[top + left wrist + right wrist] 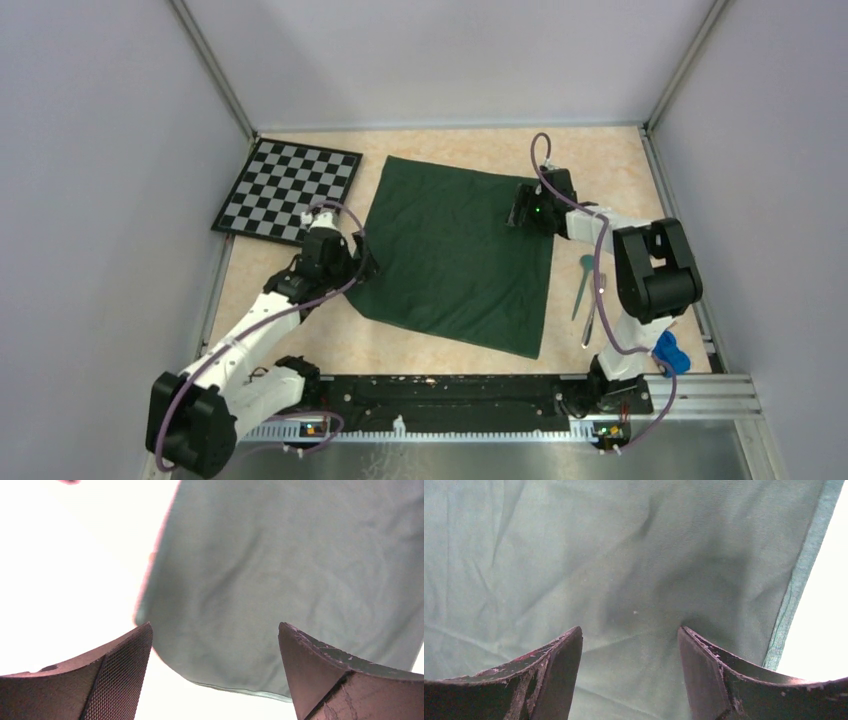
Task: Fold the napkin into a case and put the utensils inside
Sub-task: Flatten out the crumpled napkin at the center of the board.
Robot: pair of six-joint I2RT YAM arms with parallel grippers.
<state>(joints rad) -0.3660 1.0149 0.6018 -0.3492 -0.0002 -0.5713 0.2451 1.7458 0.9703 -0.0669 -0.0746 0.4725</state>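
Your left claw point(363, 262), wide, sits at the napkin's point(450, 262) near left corner. Your right claw point(514, 216), part open, hangs over its far right edge.

The table point(420, 345) holds one napkin point(455, 255), a single dark green cloth. Beside it lies one board point(288, 188), checkered black and white.

There are two utensils: one fork point(594, 312) and one teal-headed piece point(585, 265).

One blue toy point(668, 352) shows at the near right, partly hidden, so only one can be counted there.

Two arms are in view, one left arm point(250, 335) and one right arm point(650, 270). That makes two grippers, the left gripper point(215, 630) and the right gripper point(630, 632). Each wrist view shows two fingers point(120, 670), four in all.

The top view gives five loose items in four kinds: cloth, board, cutlery and toy.
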